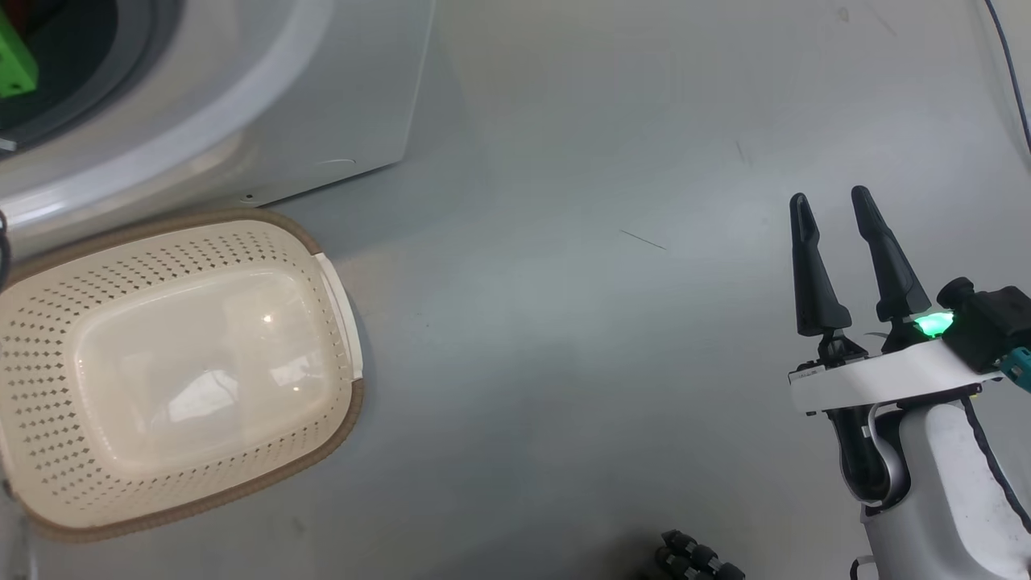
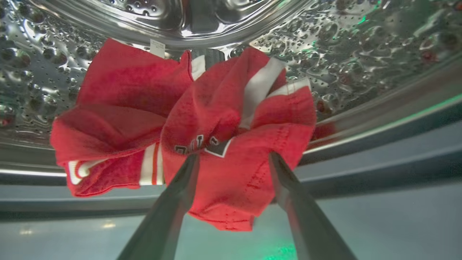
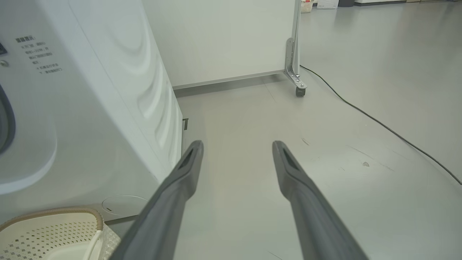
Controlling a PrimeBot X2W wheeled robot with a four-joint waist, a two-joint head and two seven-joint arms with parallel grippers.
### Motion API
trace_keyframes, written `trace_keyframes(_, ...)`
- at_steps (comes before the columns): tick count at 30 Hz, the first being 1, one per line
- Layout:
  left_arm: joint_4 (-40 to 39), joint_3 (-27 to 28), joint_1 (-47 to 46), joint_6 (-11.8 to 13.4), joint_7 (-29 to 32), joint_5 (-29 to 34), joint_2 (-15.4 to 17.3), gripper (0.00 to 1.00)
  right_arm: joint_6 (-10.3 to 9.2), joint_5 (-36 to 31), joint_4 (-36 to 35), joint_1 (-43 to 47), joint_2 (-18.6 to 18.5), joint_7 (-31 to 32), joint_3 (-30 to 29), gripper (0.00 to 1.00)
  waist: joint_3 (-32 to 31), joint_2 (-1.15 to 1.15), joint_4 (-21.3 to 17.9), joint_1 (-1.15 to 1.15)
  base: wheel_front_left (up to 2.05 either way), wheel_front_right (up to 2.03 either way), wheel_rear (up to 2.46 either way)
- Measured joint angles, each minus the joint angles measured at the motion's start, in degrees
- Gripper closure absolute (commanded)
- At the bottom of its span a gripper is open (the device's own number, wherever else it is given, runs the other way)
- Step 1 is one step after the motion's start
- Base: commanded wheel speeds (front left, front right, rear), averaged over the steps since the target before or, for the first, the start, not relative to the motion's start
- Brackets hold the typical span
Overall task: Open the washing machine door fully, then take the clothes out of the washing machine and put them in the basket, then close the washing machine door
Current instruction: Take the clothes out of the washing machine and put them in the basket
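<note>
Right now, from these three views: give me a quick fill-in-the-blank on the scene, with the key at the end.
1. The clothes lying in the steel drum are ____ with white stripes.
2. The basket beside the washing machine is ____.
3. The left gripper has its jaws ____, one finger on either side of a fold of the clothes.
4. The right gripper holds nothing and hangs over the bare grey ____.
Missing words: red; empty; open; floor.
</note>
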Motion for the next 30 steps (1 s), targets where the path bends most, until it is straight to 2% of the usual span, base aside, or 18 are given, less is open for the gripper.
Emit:
trace_keyframes(13, 4.68, 4.50, -2.34, 0.00, 3.61, 6.54, 1.32, 0.00, 0.00, 1.03, 1.07, -1.14, -0.02, 0.00, 0.76, 0.00, 2.41, 0.00, -2.46, -0.01, 0.00, 0.00, 0.00)
trace_keyframes(14, 5.12, 4.86, -2.54, 0.00, 3.67, 6.80, 1.29, 0.08, 0.00, 1.04, 1.21, -1.37, -0.02, 0.00, 0.76, 0.00, 2.50, 0.00, -2.53, -0.01, 0.00, 0.00, 0.00)
trace_keyframes(15, 5.53, 5.36, -2.63, 0.00, 3.70, 7.13, 1.20, 0.32, 0.00, 1.08, 1.31, -1.62, -0.03, 0.00, 0.77, 0.00, 2.55, 0.00, -2.58, -0.01, 0.00, 0.00, 0.00)
trace_keyframes(17, 5.77, 5.79, -2.71, 0.00, 3.70, 7.39, 1.14, 1.00, 0.00, 1.09, 1.33, -1.81, -0.07, 0.00, 0.76, 0.00, 2.60, 0.00, -2.61, -0.01, 0.00, 0.00, 0.00)
trace_keyframes(30, 5.92, 7.05, -3.13, 0.00, 1.48, 10.01, -1.87, 1.00, 0.00, 1.51, 1.54, -2.99, -0.98, 0.00, -0.09, 0.00, 2.66, 0.00, -1.71, -0.01, 0.00, 0.00, 0.00)
